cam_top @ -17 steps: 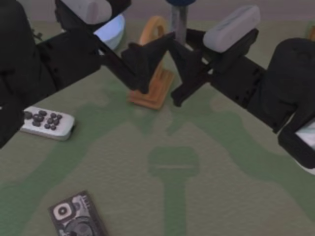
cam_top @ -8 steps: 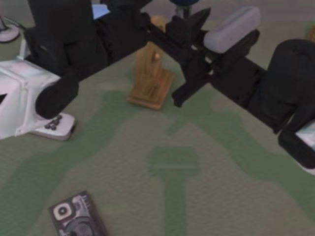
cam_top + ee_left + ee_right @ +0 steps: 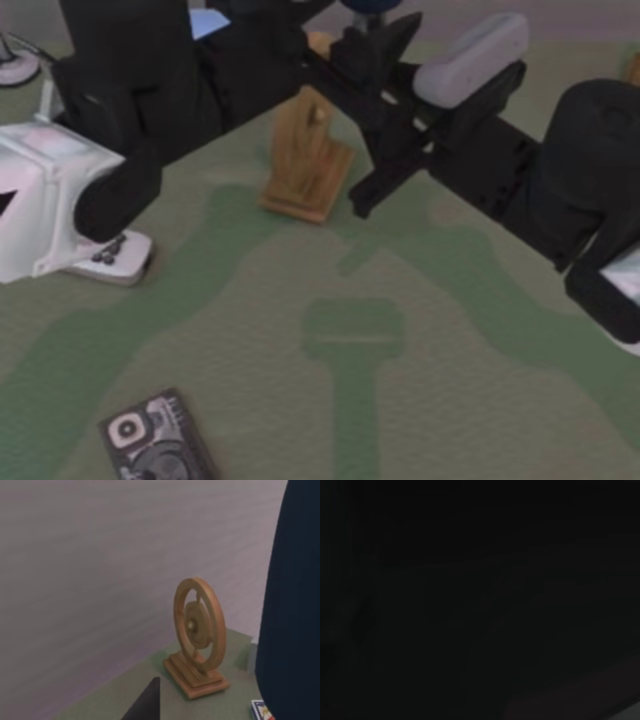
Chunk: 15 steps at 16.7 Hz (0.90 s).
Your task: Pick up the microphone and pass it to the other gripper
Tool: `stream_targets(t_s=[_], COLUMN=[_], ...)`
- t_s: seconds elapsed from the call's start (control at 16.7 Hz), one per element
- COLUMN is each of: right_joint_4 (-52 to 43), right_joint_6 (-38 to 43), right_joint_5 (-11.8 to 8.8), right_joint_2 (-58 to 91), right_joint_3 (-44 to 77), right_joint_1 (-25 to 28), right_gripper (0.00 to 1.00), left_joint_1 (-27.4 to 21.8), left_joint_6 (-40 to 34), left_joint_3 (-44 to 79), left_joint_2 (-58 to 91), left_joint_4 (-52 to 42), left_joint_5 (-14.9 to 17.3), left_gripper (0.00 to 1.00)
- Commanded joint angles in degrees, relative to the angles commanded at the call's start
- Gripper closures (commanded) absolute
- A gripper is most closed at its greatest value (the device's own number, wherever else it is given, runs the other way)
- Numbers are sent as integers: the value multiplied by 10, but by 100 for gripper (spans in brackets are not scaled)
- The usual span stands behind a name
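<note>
The microphone's navy foam head (image 3: pixel 368 6) shows at the top view's far edge, held in the air; black fingers hide its grey handle. My right gripper (image 3: pixel 382 125) reaches in from the right and is shut on the microphone, some way below the head. My left gripper (image 3: pixel 372 45) comes from the left and stands open around the microphone beside the right one. In the left wrist view the navy head (image 3: pixel 295 605) fills the right side, and only one black fingertip (image 3: pixel 150 705) shows. The right wrist view is dark.
A wooden wheel ornament (image 3: pixel 305 160) (image 3: pixel 197 630) stands on the green table below both grippers. The white remote (image 3: pixel 112 256) lies at the left, mostly under my left arm. A dark patterned box (image 3: pixel 155 440) lies front left. A playing-card box (image 3: pixel 261 711) sits near the ornament.
My left arm has swung in over the remote and its gripper has risen to the microphone. Over the last half second it barely moved. The right arm has stayed still.
</note>
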Motion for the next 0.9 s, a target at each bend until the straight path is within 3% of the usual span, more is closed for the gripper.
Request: stream_targets(t_s=[0.42, 0.9], right_joint_4=[0, 0], right_joint_6=[0, 0], right_joint_5=[0, 0], right_joint_2=[0, 0], right_joint_3=[0, 0], right_joint_1=[0, 0], right_gripper=[100, 100], left_joint_1=[0, 0], left_joint_6=[0, 0], left_joint_3=[0, 0], left_joint_2=[0, 0], left_joint_4=[0, 0], left_joint_5=[0, 0], left_gripper=[98, 100])
